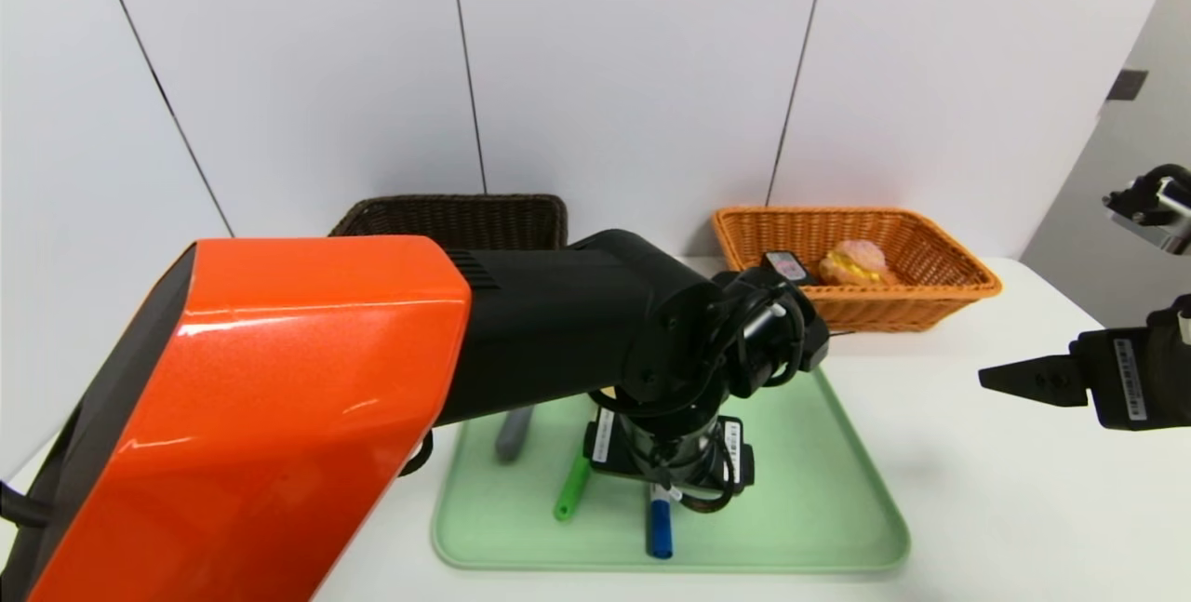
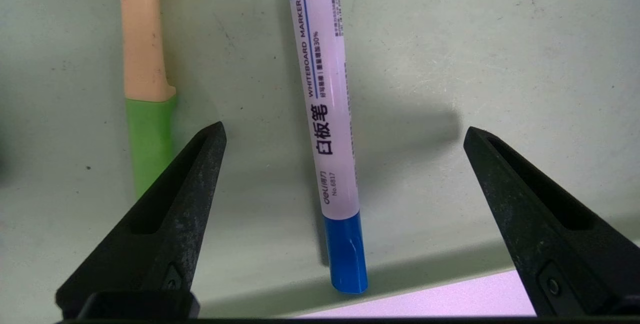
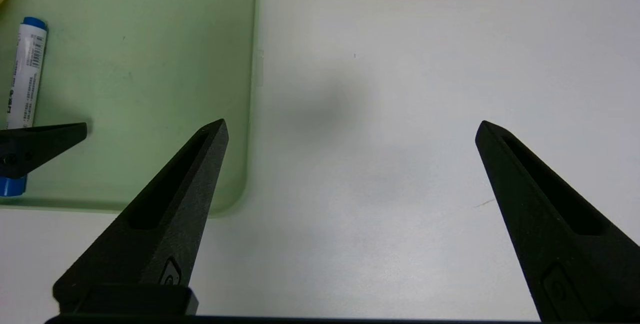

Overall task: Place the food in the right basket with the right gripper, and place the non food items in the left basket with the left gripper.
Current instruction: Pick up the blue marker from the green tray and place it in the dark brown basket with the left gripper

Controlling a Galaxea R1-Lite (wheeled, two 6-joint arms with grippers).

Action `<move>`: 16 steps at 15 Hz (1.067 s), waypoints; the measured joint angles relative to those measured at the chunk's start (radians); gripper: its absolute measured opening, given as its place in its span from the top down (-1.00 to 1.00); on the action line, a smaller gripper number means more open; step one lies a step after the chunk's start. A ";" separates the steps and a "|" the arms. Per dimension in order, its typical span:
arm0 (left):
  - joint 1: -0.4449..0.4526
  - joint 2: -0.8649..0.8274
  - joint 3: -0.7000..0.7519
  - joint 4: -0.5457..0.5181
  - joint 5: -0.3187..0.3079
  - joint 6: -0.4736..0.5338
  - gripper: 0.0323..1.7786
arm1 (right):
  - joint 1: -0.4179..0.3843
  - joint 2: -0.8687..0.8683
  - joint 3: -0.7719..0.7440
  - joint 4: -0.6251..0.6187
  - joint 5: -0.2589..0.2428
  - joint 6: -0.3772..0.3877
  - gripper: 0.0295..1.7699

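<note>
With the bun (image 1: pixel 856 262) and black box (image 1: pixel 786 265) already in the orange basket (image 1: pixel 968 281), the left gripper (image 2: pixel 342 131) hung wide open and empty over the marker (image 2: pixel 330 113) on the green tray (image 1: pixel 819 490), a descent and squeeze apparently next, while the right gripper (image 3: pixel 350 126) idled open and empty over the table (image 3: pixel 400 88).

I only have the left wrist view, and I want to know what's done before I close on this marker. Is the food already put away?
Observer: Yes. The bun and the small black box both lie in the orange basket.
Operator: Where is the right gripper?
Observer: The right gripper hangs open over bare white table, beside the green tray, holding nothing.
Operator: Anything left besides the marker and the spoon?
Observer: A grey handle, likely the peeler's, lies on the tray left of the spoon's green handle, partly under the left arm.
Operator: And the dark basket?
Observer: The dark basket stands behind the arm; its inside is hidden.
</note>
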State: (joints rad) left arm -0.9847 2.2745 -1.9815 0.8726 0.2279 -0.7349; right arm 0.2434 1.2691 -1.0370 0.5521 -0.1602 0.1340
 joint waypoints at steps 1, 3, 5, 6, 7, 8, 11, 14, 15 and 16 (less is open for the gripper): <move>0.000 0.001 0.000 0.000 0.000 0.001 -0.90 | 0.000 0.000 0.000 0.000 0.000 0.000 -0.93; -0.001 0.002 0.000 0.000 0.000 0.001 -0.90 | 0.000 0.000 0.000 0.000 0.000 -0.001 -0.93; -0.001 0.004 0.000 0.000 0.002 0.002 -0.90 | 0.000 0.000 0.000 0.000 0.000 -0.001 -0.93; -0.001 0.005 0.000 -0.001 0.002 0.003 -0.68 | 0.000 0.000 -0.001 0.000 0.000 -0.001 -0.93; -0.001 0.006 0.000 -0.003 0.002 0.002 -0.49 | 0.000 0.000 -0.001 0.000 0.000 -0.001 -0.93; -0.001 0.007 0.000 -0.003 0.001 0.003 -0.31 | 0.000 0.000 -0.002 0.000 0.000 -0.002 -0.93; -0.001 0.008 0.000 -0.004 0.001 0.003 0.08 | 0.000 -0.005 -0.004 0.000 0.001 -0.004 -0.93; -0.002 0.007 0.000 -0.003 0.000 0.005 0.87 | 0.007 -0.009 -0.003 0.000 0.000 -0.002 -0.93; -0.003 0.004 0.000 -0.003 0.000 0.005 0.87 | 0.010 -0.011 -0.001 0.000 0.000 -0.001 -0.93; -0.006 -0.001 0.000 -0.004 0.000 0.006 0.87 | 0.011 -0.014 0.000 0.001 0.000 -0.001 -0.93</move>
State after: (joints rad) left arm -0.9904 2.2736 -1.9819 0.8683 0.2279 -0.7294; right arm 0.2549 1.2555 -1.0370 0.5532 -0.1602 0.1326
